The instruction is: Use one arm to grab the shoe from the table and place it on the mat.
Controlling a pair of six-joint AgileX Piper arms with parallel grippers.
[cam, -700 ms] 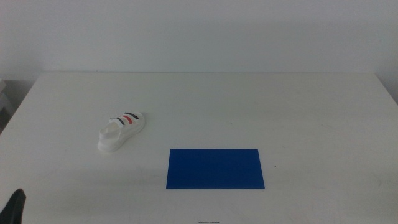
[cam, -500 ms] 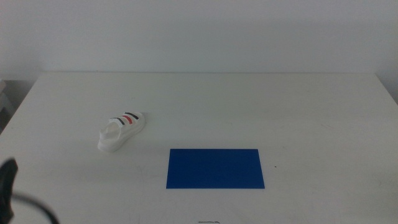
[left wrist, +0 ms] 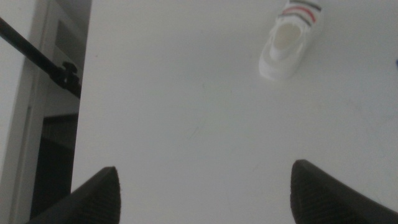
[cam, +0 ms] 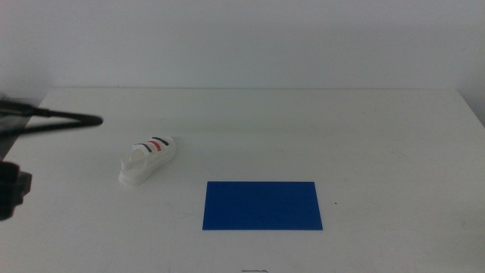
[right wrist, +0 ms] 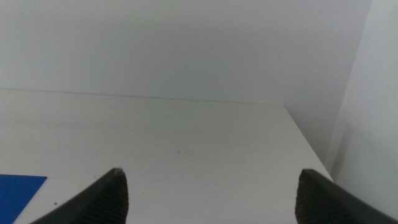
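1. The left end effector [left wrist: 202, 190] hangs over the near left part of the surface [cam: 303, 129], its two dark jaws spread wide with nothing between them. From the middle view only a bit of that arm [cam: 11, 189] and its black cable show at the left edge.
2. The step in hand looks like the reach toward the shoe [cam: 147, 160]. To do it well, I'd say the jaws should line up across the shoe's narrow width, come down over its middle near the straps, and close on the sides rather than on the open heel.
3. The right end effector [right wrist: 208, 193] waits at the far right side, jaws likewise apart and empty, a corner of the mat [right wrist: 18, 186] just in its view.
4. The shoe [left wrist: 290, 39] is small and white with a thick sole and dark-red-dark straps, lying upright and slanted on the surface.
5. It sits left of the mat [cam: 262, 205], near but clearly apart from it; the blue rectangle is bare.
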